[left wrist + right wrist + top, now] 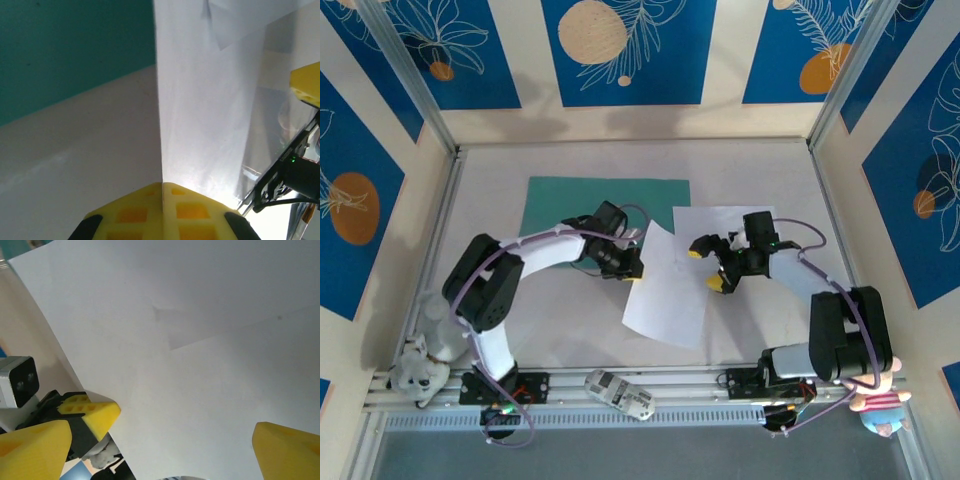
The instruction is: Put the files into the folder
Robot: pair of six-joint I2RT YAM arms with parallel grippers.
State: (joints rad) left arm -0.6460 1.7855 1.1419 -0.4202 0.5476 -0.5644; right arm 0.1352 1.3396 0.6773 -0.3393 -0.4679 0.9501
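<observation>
At the bottom of the left wrist view, the left gripper (162, 192) has its yellow fingers (132, 215) pressed together on the edge of a white sheet (200, 110). The sheet runs up the middle of the frame (the pinch shows as barely a seam).

From above, the files (670, 290) lie at the centre of the frame. The pinched sheet is tilted and covers the lower left corner of a second sheet (725, 220), which lies squarer to the table (570, 330). The folder (605, 205) is teal and lies flat at upper centre-left. From above, its lower right corner is overlapped by the files' upper left corners.

The right gripper (706, 269) sits over the tilted sheet's right side with its jaws wide, holding nothing. In its own view the yellow tips stand in the two lower corners with bare paper between them; whether they touch the paper I cannot tell.

On the rail along the bottom edge sit a white plush (415, 375) at lower left and a pink plush (880, 405) at lower right.
</observation>
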